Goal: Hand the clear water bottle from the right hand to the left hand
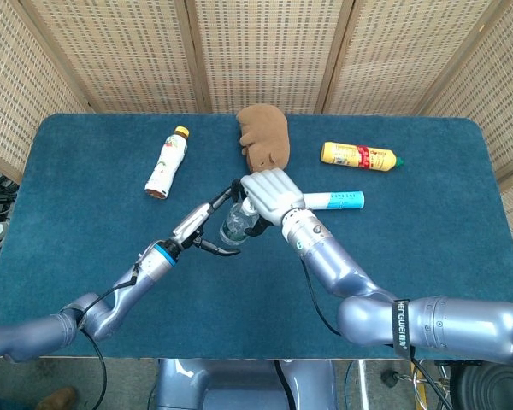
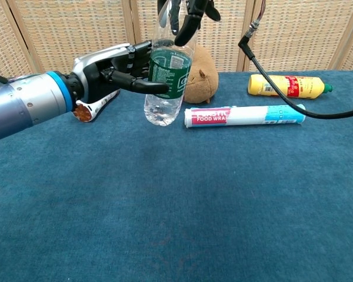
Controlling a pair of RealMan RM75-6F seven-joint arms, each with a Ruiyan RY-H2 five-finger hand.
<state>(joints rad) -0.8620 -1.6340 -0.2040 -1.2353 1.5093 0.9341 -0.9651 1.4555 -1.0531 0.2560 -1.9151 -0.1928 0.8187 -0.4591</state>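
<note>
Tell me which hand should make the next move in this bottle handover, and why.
Left. The left hand is already at the clear water bottle, fingers reaching around its green label, so it probably only needs to close. The right hand holds the bottle near the top, off the table, and should release afterward.

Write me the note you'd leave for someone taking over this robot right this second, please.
Right hand: holds the water bottle by its top, lifted off the table.
Left hand: at the bottle's green label, thumb across the front; whether it grips firmly I cannot tell.
Done: the bottle is up and the two hands have met.
Left: close the left hand firmly on the bottle, then open the right hand and draw it away.
</note>
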